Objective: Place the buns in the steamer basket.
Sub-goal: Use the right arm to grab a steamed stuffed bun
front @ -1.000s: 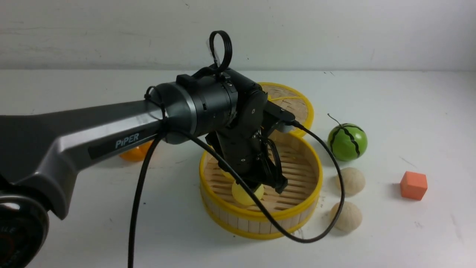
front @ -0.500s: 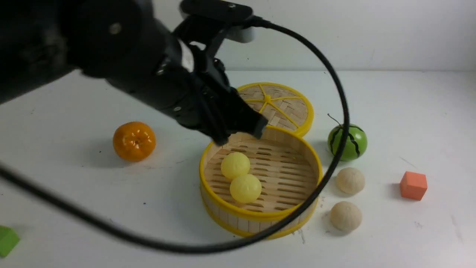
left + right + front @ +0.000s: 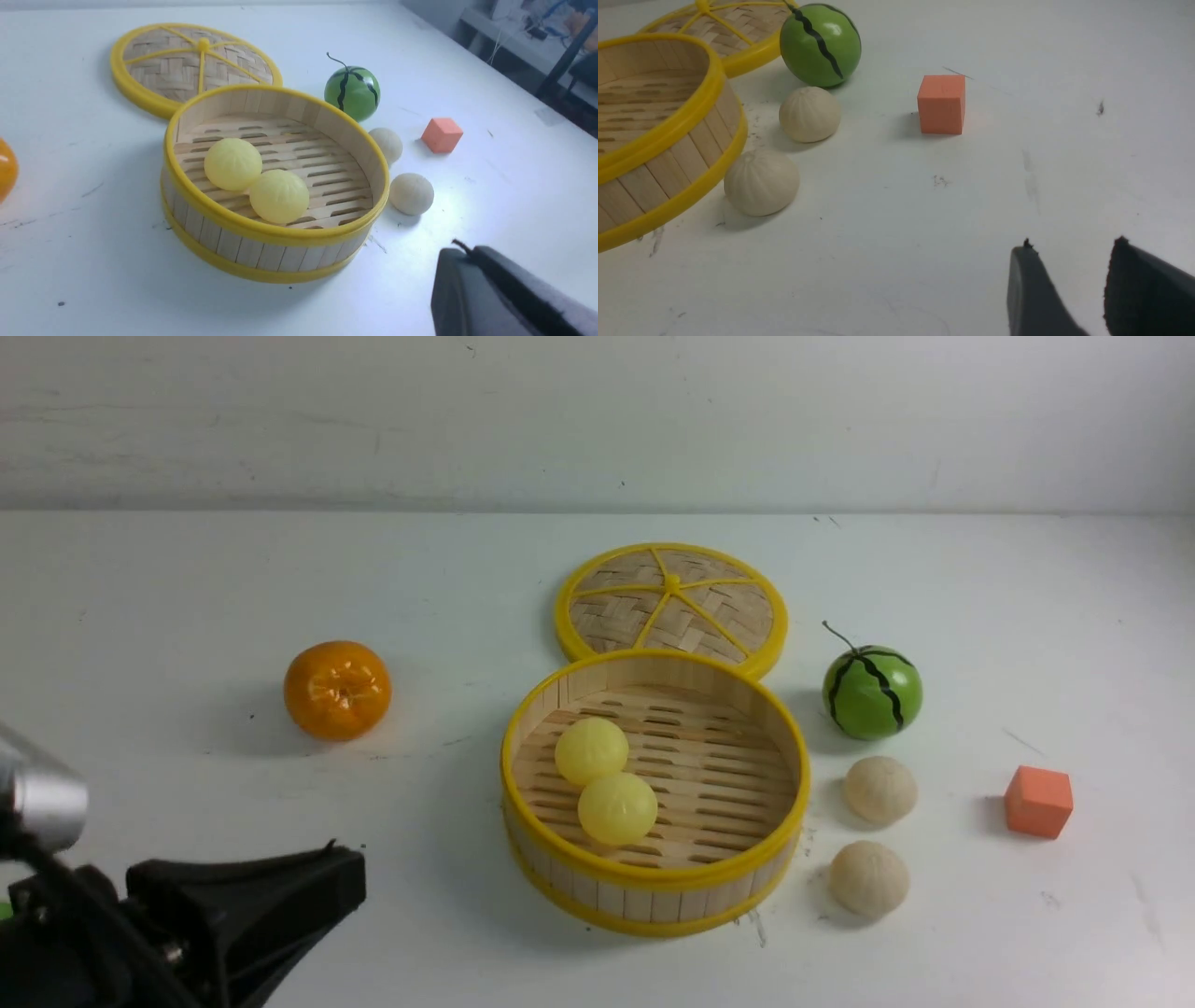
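Note:
The steamer basket (image 3: 653, 891) stands mid-table with two pale yellow buns (image 3: 591, 750) (image 3: 616, 807) touching each other on its slatted floor. Two off-white buns (image 3: 879, 789) (image 3: 868, 878) lie on the table just right of the basket. My left gripper (image 3: 350, 873) is at the front left, well clear of the basket, its jaws pressed together and empty; the left wrist view shows it (image 3: 460, 254) the same way. My right gripper (image 3: 1071, 249) appears only in the right wrist view, open, with nothing between its fingers, some way off the off-white buns (image 3: 761, 182) (image 3: 810, 113).
The flat woven lid (image 3: 672, 602) lies just behind the basket. An orange (image 3: 337, 690) sits to the left. A green watermelon ball (image 3: 872, 692) and an orange-red cube (image 3: 1038, 801) are to the right, near the off-white buns.
My left gripper let go of the second yellow bun in the basket, rose, drew back to the front left and shut empty. The right gripper's view gives no earlier frame.

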